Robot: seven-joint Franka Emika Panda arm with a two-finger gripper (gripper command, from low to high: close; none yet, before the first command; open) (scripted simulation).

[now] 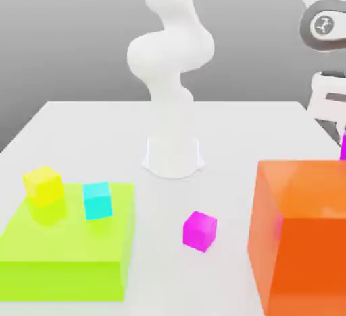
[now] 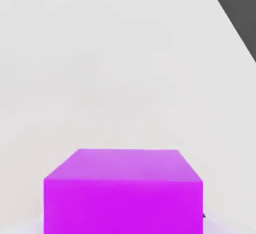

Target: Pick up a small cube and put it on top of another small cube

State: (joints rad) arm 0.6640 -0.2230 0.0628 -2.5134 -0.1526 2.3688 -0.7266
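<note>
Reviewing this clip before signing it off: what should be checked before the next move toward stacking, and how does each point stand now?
1. A magenta cube sits close under the hand camera: ok.
2. That cube is off the table: cannot tell.
3. Target magenta cube lies free on the table: ok.
4. Target's top is bare: ok.
5. Orange block stands between hand and target in the exterior view: not ok.
6. Yellow cube and cyan cube sit apart from the target: ok.

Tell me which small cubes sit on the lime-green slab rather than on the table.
The yellow cube and the cyan cube rest on the lime-green slab. The magenta cube sits on the white table.
</note>
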